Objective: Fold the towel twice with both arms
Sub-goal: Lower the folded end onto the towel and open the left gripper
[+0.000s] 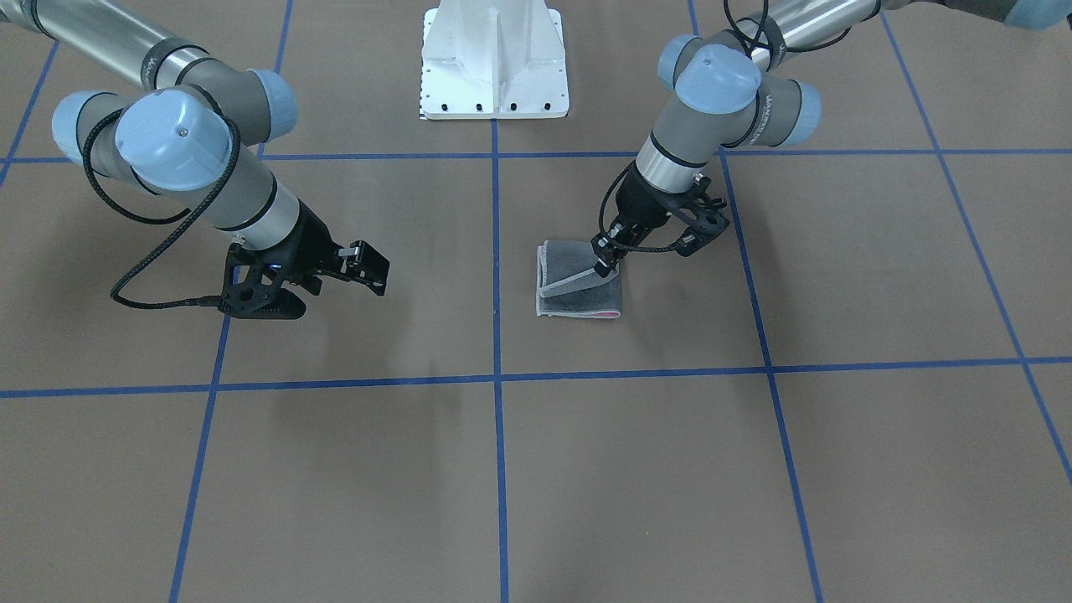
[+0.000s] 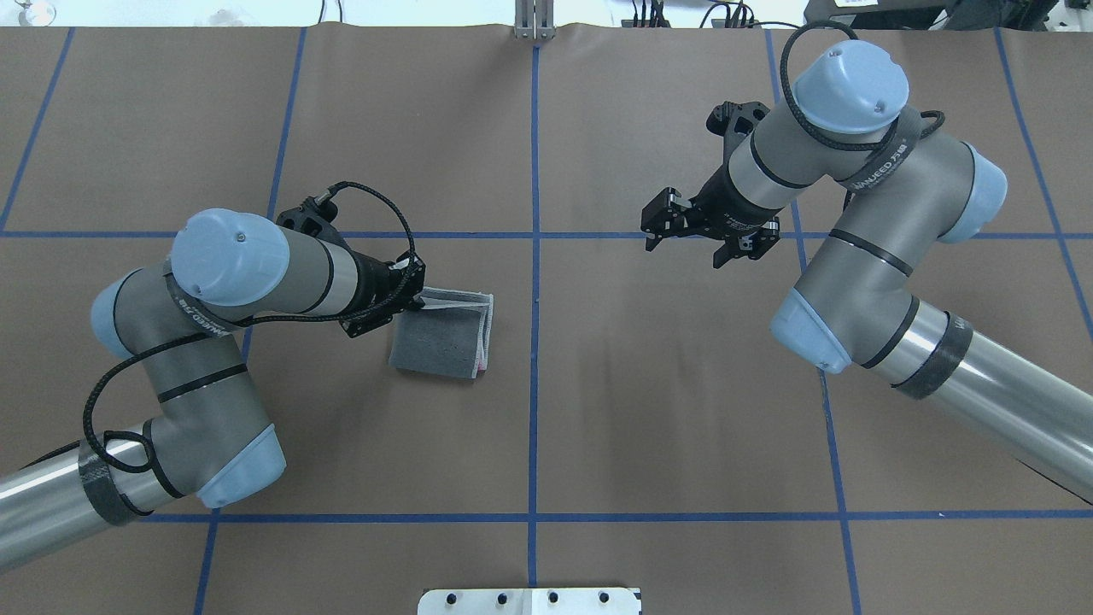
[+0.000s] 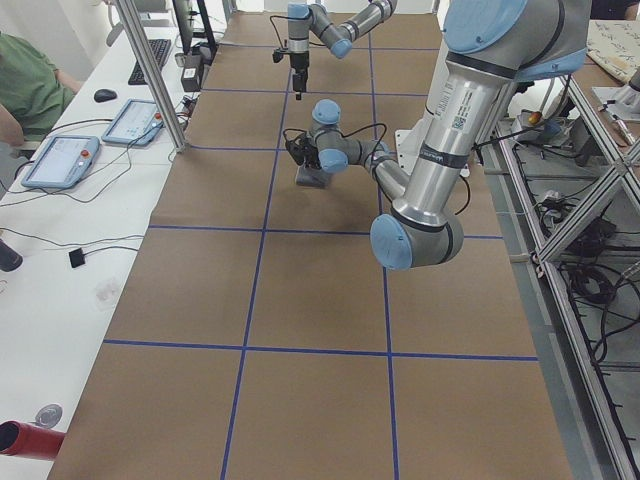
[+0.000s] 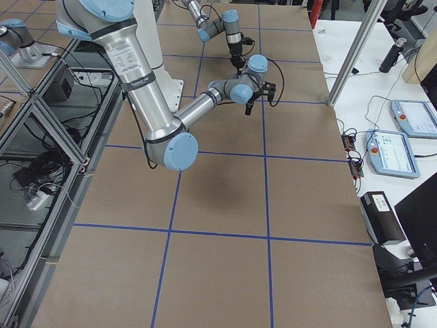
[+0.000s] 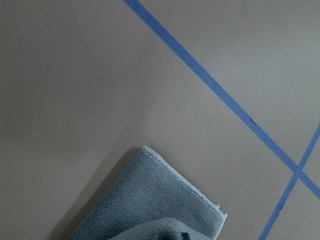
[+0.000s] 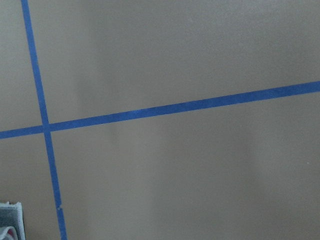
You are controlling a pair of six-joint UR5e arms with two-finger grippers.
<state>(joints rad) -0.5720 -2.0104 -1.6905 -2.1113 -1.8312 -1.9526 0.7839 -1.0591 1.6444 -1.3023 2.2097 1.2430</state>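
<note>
**Left gripper pinches the towel's top layer; right arm stands off**

Nearest the white pedestal (image 1: 494, 67), out in front of it and on the robot's left of the blue tape line (image 2: 534, 384) running from its middle, lies the towel (image 2: 440, 337). It is a small, nearly square packet, dark grey up, with a sliver of pink at one edge. No long axis stands out; its stacked layer edges face the tape line.

At the packet's corner farthest from the pedestal and the line, the left gripper (image 1: 605, 265) is clamped on the top layer's edge. It holds that edge raised, so the flap slopes down onto the rest. The towel thus sits directly under the left arm, the only one touching it.

Farther from the pedestal and across the line, the right gripper (image 2: 683, 254) hangs over the table (image 2: 683, 410) with jaws spread, holding nothing, well apart from the towel.

The second fold looks all but laid. The next move probably asks the left hand only to lower the flap squarely and let go.
</note>
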